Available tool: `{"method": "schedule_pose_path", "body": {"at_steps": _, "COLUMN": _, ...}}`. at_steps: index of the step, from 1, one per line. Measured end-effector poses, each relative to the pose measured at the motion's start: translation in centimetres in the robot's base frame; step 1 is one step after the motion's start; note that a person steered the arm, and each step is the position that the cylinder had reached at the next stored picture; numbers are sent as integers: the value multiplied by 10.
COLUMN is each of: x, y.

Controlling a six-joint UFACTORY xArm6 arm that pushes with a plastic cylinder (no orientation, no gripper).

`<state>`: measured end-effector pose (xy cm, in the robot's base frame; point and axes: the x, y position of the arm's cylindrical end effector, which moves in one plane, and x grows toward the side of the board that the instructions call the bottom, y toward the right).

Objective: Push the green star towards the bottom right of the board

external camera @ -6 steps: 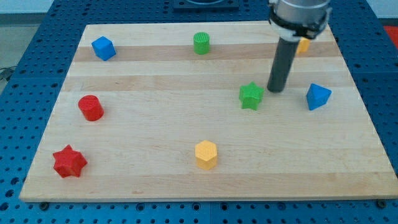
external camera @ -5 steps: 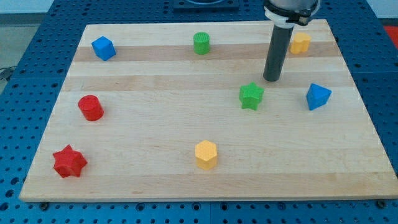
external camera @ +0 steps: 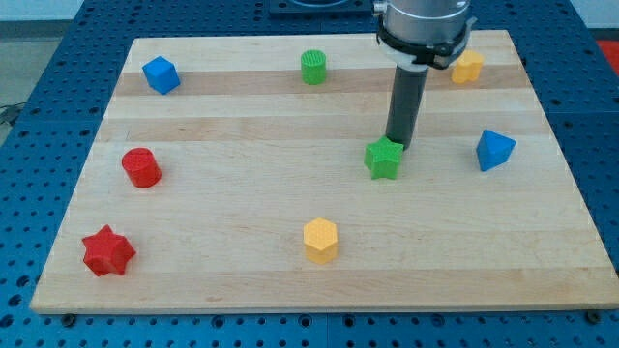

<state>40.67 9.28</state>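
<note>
Wooden board (external camera: 242,193) lies on blue perforated table (external camera: 39,116). On board: blue cube (external camera: 161,74) far left; green cylinder (external camera: 313,67) far centre; yellow block (external camera: 467,68) far right; green star (external camera: 384,159) right of centre; blue block (external camera: 494,150) right; red cylinder (external camera: 141,167) left; red star (external camera: 107,251) near left; yellow hexagon (external camera: 320,240) near centre.

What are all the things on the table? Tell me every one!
Green star: 1, green, right of centre.
Green cylinder: 1, green, top middle.
Blue cube: 1, blue, top left.
Blue block: 1, blue, right side.
Orange block: 1, orange-yellow, top right.
Yellow hexagon: 1, yellow, bottom middle.
Red cylinder: 1, red, left side.
Red star: 1, red, bottom left.
Board: 1, pale wood.
My tip: 1, dark, at the green star's top-right edge.
</note>
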Motion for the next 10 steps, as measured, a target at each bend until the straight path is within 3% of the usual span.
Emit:
{"method": "schedule_pose_path", "body": {"at_steps": 1, "x": -42, "y": -19}}
{"method": "schedule_pose_path", "body": {"at_steps": 2, "x": -30, "y": -23}}
{"method": "schedule_pose_path", "body": {"at_steps": 4, "x": 48, "y": -8}}
{"method": "schedule_pose_path", "body": {"at_steps": 5, "x": 49, "y": -8}}
{"method": "schedule_pose_path", "body": {"at_steps": 7, "x": 94, "y": 30}}
{"method": "schedule_pose_path", "body": {"at_steps": 9, "x": 71, "y": -40}}
{"method": "schedule_pose_path", "body": {"at_steps": 10, "x": 99, "y": -34}}
